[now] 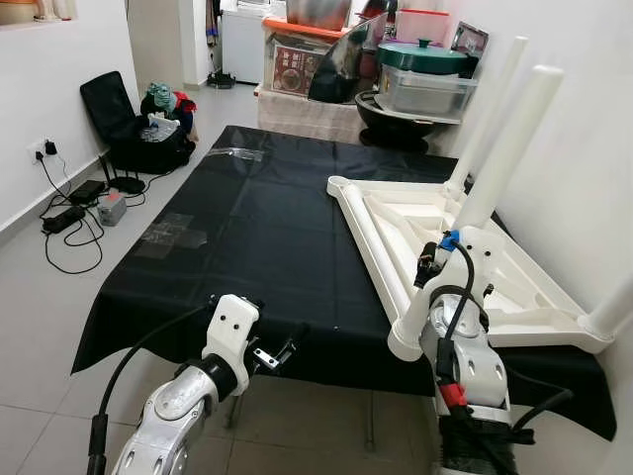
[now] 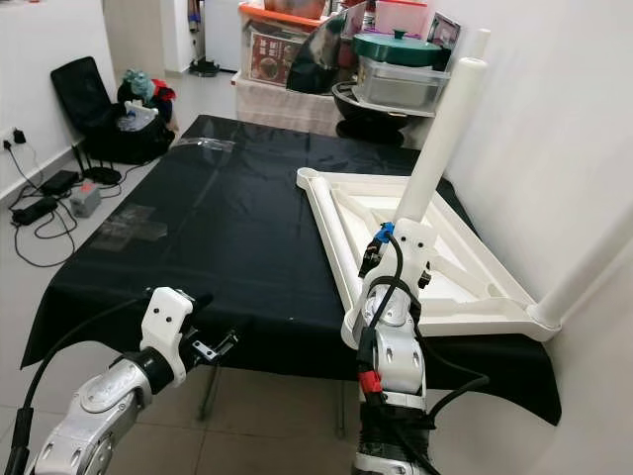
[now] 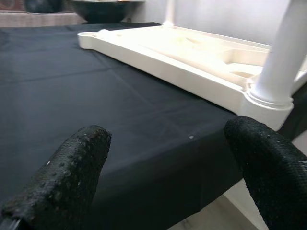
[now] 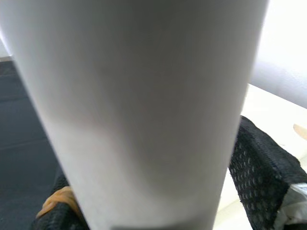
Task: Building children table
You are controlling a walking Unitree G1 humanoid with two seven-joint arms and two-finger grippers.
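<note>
tabletop (image 1: pixel 425 233), white and upside down, lies on your counter (image 1: pixel 257 247) over a black cloth, at about 3 o'clock of the counter's middle, close by the wall. three white legs stand up from its corners: one near leg (image 1: pixel 499 158) at the front corner, one far leg (image 1: pixel 490 109) behind it toward 1 o'clock, and one side leg (image 1: pixel 608 312) at the 4 o'clock corner against the wall. the corner at 11 o'clock shows a bare socket (image 1: pixel 339 183).

your right tool (image 2: pixel 396 262) is clamped round the near leg low down, just above where it seats in the tabletop; in the right wrist view its black fingers (image 4: pixel 264 177) sit either side of the pole and touch it.

your left tool (image 1: pixel 277 356) hangs at the counter's front edge, at about 7 o'clock, spread wide and holding nothing; its fingers (image 3: pixel 72 167) frame the cloth and the tabletop's near rim.

beyond the counter at 12 o'clock sit stacked tubs (image 1: pixel 420 74).
</note>
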